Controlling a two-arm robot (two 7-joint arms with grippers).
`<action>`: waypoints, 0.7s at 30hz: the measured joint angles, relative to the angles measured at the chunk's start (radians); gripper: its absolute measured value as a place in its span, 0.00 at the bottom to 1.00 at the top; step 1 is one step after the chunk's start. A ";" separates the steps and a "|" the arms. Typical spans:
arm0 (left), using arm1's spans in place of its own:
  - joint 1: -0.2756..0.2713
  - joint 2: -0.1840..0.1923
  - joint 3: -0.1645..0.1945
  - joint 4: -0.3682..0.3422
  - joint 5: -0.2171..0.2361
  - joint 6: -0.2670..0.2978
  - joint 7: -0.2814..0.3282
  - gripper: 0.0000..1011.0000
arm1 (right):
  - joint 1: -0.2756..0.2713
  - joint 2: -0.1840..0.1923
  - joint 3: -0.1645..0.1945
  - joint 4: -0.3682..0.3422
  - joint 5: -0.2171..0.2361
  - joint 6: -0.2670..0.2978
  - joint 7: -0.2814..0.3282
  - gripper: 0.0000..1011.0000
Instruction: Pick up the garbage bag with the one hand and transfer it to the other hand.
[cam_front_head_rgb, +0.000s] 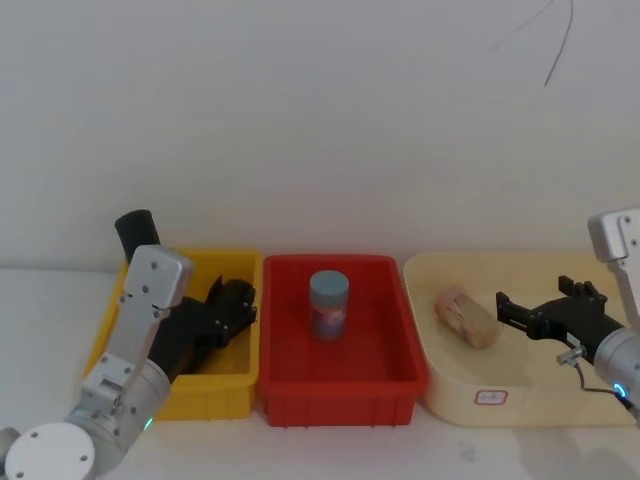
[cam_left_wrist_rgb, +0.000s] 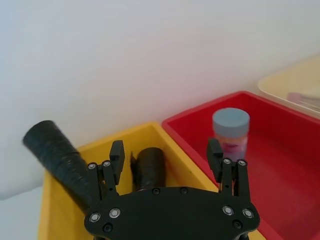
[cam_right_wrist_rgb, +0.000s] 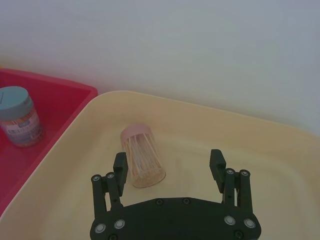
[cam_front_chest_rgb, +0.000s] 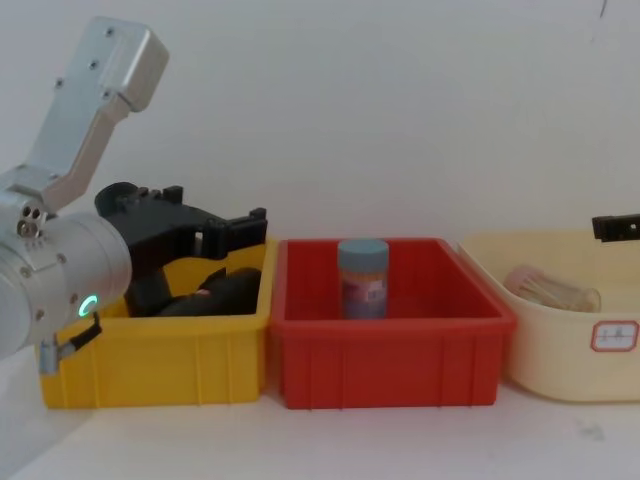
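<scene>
**Left arm at yellow bin, bag ungripped**

Left arm's silver-grey casing (cam_front_chest_rgb: 60, 270) sits closest, green ring lit. Left gripper (cam_left_wrist_rgb: 166, 150) hovers over the yellow bin (cam_front_chest_rgb: 150, 325), prongs spread wide and holding nothing.

Garbage bag (cam_left_wrist_rgb: 55, 155): long black roll with a ribbed winding, leaning tilted in the bin's back left corner, its upper end above the rim. It lies just beside the left prong. A small black lump (cam_left_wrist_rgb: 149, 167) lies lower in the bin.

Right gripper (cam_right_wrist_rgb: 169, 162) is over the cream tray (cam_front_head_rgb: 460, 405), prongs wide and empty, near a toothpick holder (cam_right_wrist_rgb: 142, 157) lying on its side.

The red bin (cam_front_chest_rgb: 390, 360) holds a blue-lidded jar (cam_front_head_rgb: 329, 303). White table (cam_front_head_rgb: 350, 450), plain white wall (cam_front_head_rgb: 320, 120).
</scene>
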 joint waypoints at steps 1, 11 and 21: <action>0.000 0.000 0.000 0.000 0.000 0.000 0.000 0.99 | 0.000 0.000 0.000 0.000 0.000 0.000 0.000 0.99; 0.029 -0.063 -0.051 -0.006 -0.016 -0.003 0.086 0.99 | 0.000 0.000 0.000 0.000 0.000 0.000 0.000 0.99; 0.044 -0.135 -0.103 0.020 -0.063 0.027 0.150 0.99 | 0.000 0.000 0.000 0.000 0.000 0.000 0.000 0.99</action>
